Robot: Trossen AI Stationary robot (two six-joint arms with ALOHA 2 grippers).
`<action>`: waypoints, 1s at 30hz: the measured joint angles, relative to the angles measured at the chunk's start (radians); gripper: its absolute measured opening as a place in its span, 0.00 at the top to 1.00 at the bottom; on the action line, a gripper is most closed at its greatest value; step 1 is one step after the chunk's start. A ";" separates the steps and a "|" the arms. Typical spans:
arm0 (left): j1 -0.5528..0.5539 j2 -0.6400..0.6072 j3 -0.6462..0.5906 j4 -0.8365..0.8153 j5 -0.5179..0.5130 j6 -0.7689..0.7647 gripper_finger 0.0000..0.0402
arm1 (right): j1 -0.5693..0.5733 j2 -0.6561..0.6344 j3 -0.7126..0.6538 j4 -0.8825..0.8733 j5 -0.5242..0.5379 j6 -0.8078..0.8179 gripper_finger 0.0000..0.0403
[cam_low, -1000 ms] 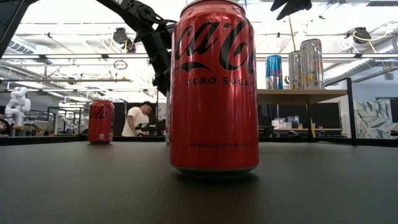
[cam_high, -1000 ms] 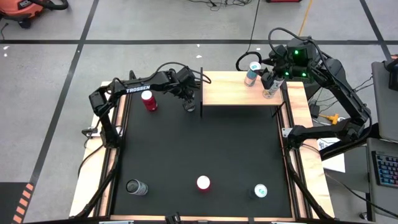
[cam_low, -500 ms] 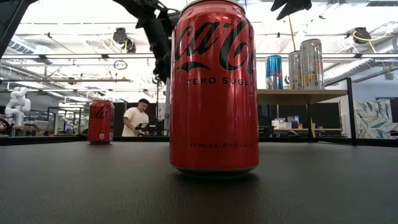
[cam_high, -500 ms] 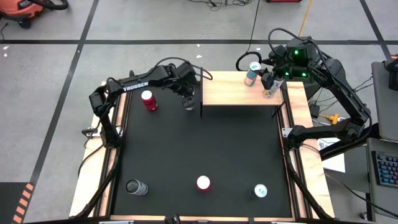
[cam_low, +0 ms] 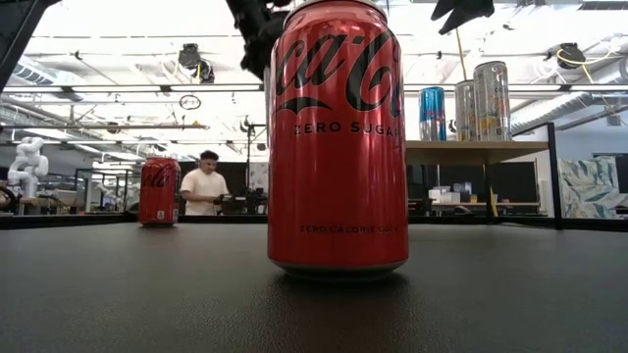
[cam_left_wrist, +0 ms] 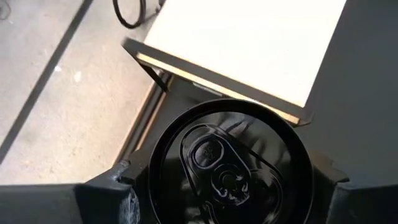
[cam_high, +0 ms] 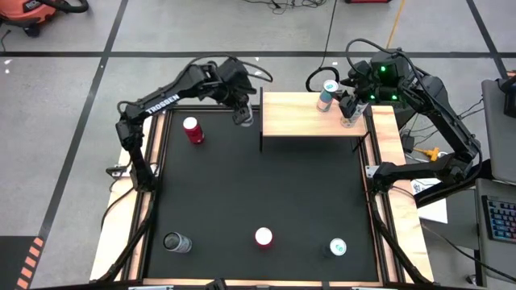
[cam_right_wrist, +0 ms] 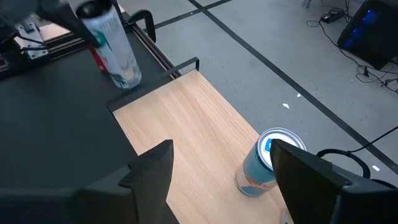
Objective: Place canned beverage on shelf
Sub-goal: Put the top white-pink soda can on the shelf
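Note:
My left gripper (cam_high: 243, 111) is shut on a pale silver can with teal marks (cam_right_wrist: 116, 53), held in the air just off the left end of the pale-wood shelf (cam_high: 310, 115). The can's dark top (cam_left_wrist: 229, 167) fills the left wrist view. My right gripper (cam_high: 349, 101) hovers open and empty over the shelf's right end. A blue can (cam_right_wrist: 266, 163) stands upright on the shelf under it. In the low view the blue can (cam_low: 432, 113) and two silver cans (cam_low: 489, 99) stand on the shelf. My left gripper pinches the can between its two fingers (cam_left_wrist: 118, 194), on opposite sides of the wall just below the top rim (cam_left_wrist: 147, 180). The fingers come from above, pointing down. The can hangs below them, lifted clear of the table and slightly tilted.
On the black table stand a red can (cam_high: 192, 130) at the far left, a red can (cam_high: 264, 236) at the near middle that fills the low view (cam_low: 339, 137), and a teal-topped can (cam_high: 338, 247) near right. A grey can (cam_high: 176, 242) lies near left. A person shows in the room behind.
My left gripper has risen with the can and gone toward the table's far edge, alongside the shelf's left end. The can has stayed in the hold and now hangs about level with the shelf board.

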 joint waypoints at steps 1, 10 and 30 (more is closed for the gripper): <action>0.000 0.000 0.024 -0.016 0.000 0.000 0.38 | 0.000 0.000 0.000 0.000 0.000 0.000 0.38; -0.001 0.000 0.220 -0.080 -0.033 0.000 0.38 | 0.000 0.000 0.000 0.001 0.000 0.000 0.38; 0.008 0.027 0.312 0.030 -0.029 0.004 0.38 | 0.000 0.095 0.000 0.005 0.001 0.001 0.38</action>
